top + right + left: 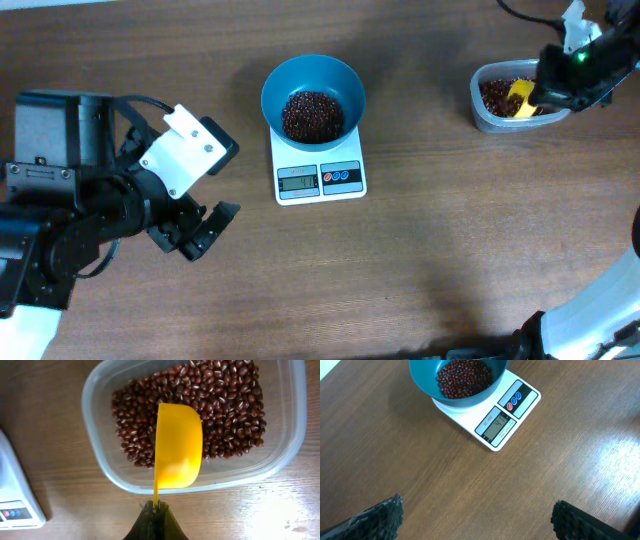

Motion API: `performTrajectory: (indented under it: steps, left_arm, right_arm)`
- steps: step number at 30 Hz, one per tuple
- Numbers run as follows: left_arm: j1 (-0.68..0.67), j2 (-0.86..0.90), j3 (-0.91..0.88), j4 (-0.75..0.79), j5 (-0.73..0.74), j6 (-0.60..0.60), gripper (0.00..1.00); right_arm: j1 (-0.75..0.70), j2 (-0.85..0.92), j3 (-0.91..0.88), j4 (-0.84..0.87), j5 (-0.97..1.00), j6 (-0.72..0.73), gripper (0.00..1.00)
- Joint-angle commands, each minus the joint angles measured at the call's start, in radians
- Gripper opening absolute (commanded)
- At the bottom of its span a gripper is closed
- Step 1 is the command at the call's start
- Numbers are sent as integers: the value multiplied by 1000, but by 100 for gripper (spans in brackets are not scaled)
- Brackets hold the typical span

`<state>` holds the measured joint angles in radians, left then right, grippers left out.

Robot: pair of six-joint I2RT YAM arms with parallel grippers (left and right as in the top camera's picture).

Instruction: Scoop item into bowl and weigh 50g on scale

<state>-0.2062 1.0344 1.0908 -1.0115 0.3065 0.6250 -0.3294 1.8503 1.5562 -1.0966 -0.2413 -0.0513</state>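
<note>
I'm gripping the scoop [177,445] by its handle in my closed right hand [156,510] over the tub [100,390] of beans [225,405]. My left hand [205,228] is hanging open beside the scale [320,160], with more beans sitting in its bowl [290,80]. The display [298,180] is reading about 41.

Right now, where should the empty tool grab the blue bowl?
Probably the bare left rim of the bowl, coming down from above with the open left tool, one finger inside, one outside. The bowl flares wide, and the beans sit low in the middle.
</note>
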Motion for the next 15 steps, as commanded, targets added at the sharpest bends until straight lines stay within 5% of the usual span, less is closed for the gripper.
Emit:
performTrajectory:
  steps: [1,15]
  left_arm:
    - [5,0,19,-1,1,12,99]
    - [5,0,19,-1,1,12,99]
  right_arm:
    - [0,-27,65,-11,-35,8,4]
    - [-295,-26,67,-42,-534,7,4]
